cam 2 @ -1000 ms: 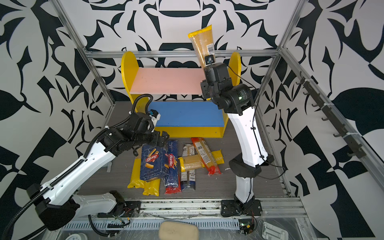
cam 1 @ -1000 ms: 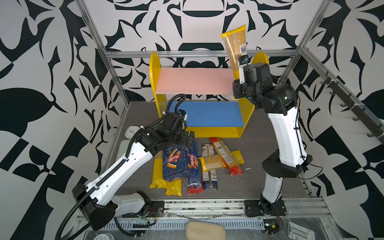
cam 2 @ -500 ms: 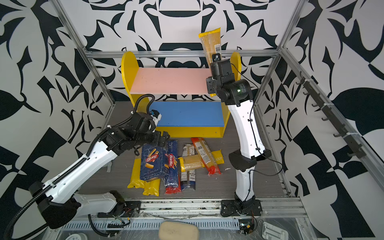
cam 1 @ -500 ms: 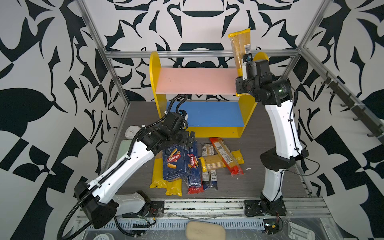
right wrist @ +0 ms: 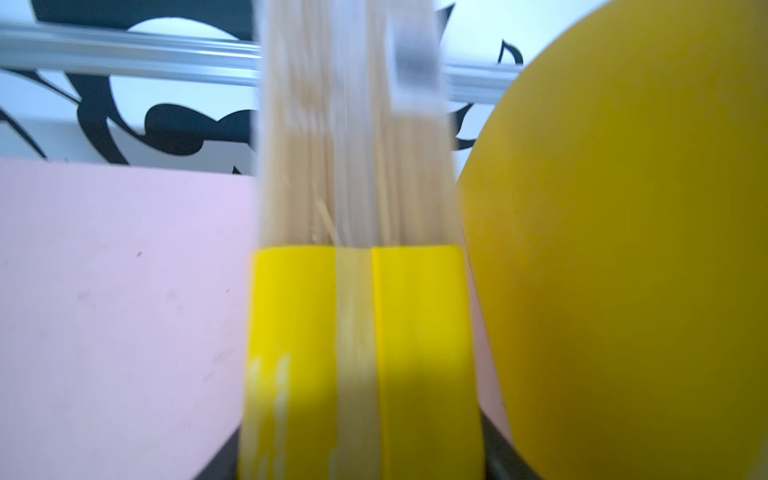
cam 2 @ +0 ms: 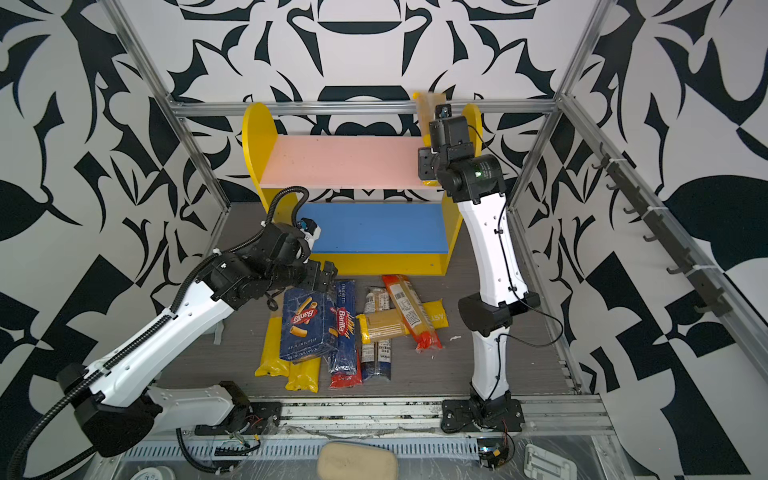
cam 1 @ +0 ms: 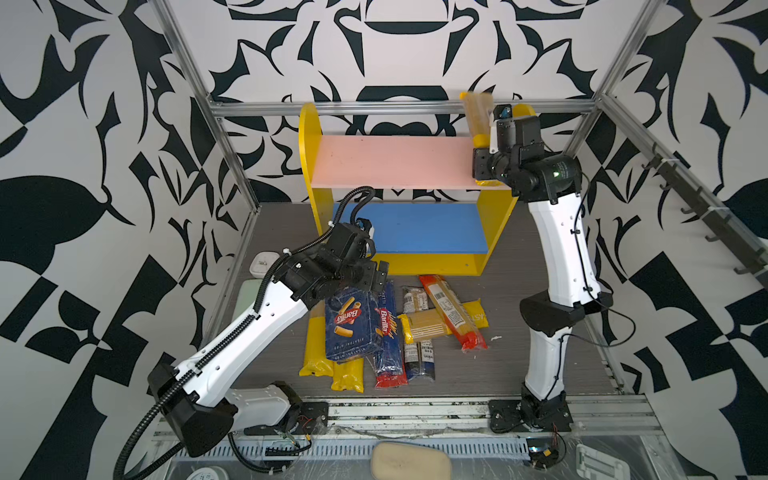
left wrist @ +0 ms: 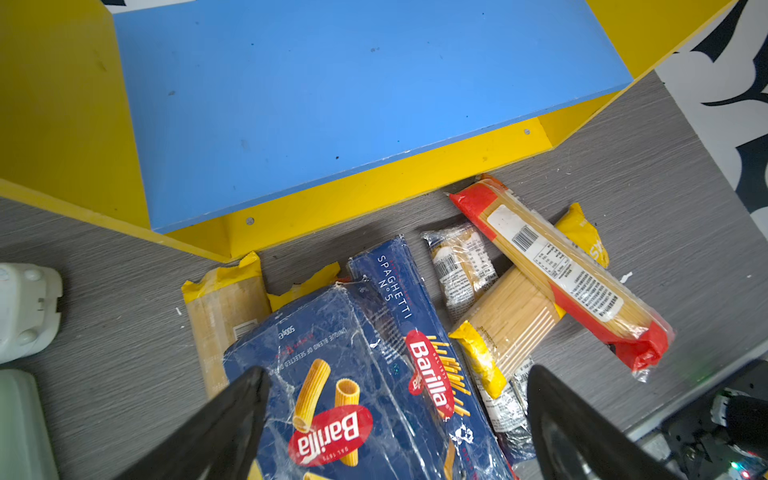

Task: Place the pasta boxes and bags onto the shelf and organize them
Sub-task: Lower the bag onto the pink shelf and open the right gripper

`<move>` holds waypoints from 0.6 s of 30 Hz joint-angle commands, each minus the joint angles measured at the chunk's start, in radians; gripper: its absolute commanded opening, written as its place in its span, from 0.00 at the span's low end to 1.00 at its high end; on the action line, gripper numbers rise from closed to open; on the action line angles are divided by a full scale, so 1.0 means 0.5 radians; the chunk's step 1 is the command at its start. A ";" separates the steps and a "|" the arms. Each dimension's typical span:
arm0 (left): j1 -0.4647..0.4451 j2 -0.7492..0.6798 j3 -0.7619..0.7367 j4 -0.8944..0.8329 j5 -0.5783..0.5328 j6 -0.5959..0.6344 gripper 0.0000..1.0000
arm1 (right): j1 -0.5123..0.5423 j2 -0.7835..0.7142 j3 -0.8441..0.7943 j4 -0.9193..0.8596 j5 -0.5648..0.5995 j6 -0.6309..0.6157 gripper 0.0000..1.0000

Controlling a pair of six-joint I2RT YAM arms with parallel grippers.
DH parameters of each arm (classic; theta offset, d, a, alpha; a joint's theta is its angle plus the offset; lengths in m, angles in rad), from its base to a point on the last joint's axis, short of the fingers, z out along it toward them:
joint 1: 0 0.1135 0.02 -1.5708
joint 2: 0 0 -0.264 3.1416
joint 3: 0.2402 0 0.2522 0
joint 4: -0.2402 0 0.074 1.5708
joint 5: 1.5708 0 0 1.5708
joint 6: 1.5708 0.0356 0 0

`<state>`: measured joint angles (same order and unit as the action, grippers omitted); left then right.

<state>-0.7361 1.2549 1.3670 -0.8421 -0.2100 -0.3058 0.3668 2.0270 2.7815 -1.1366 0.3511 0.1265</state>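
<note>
The shelf [cam 1: 390,162] stands at the back, with a pink upper board and a blue lower board [cam 1: 424,228]. A yellow-ended spaghetti bag [cam 1: 478,120] stands upright at the pink board's right end, blurred, against the yellow side panel [right wrist: 623,249]. My right gripper [cam 1: 482,145] is open around the bag's lower part [right wrist: 415,332]. On the floor lie the rigatoni box [cam 1: 351,328], the narrow spaghetti box [cam 1: 388,332], a red-ended bag [cam 1: 451,309] and several other bags. Well above the pile my left gripper [left wrist: 397,374] hangs wide open and empty.
A white part [cam 1: 262,264] and a pale green case [cam 1: 245,291] lie left of the pile. A beige pad [cam 1: 409,461] rests on the front rail. An aluminium frame bar [cam 1: 374,109] runs behind the shelf top.
The right gripper carried the bag right to the shelf's end and opened; the bag slid down onto the pink board. The left arm has barely moved.
</note>
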 commanded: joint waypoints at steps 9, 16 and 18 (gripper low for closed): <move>-0.003 -0.115 0.048 -0.098 -0.059 -0.020 0.99 | -0.003 -0.148 0.022 0.159 -0.009 0.002 0.95; -0.004 -0.204 -0.008 -0.080 -0.099 -0.045 0.99 | 0.139 -0.409 -0.195 0.254 0.049 -0.039 1.00; -0.004 -0.249 -0.029 -0.064 -0.106 -0.048 0.99 | 0.212 -0.519 -0.306 0.280 0.092 -0.053 1.00</move>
<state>-0.7361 1.1748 1.3659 -0.8539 -0.2443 -0.3157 0.4240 1.8584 2.6659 -1.0664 0.3573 0.1226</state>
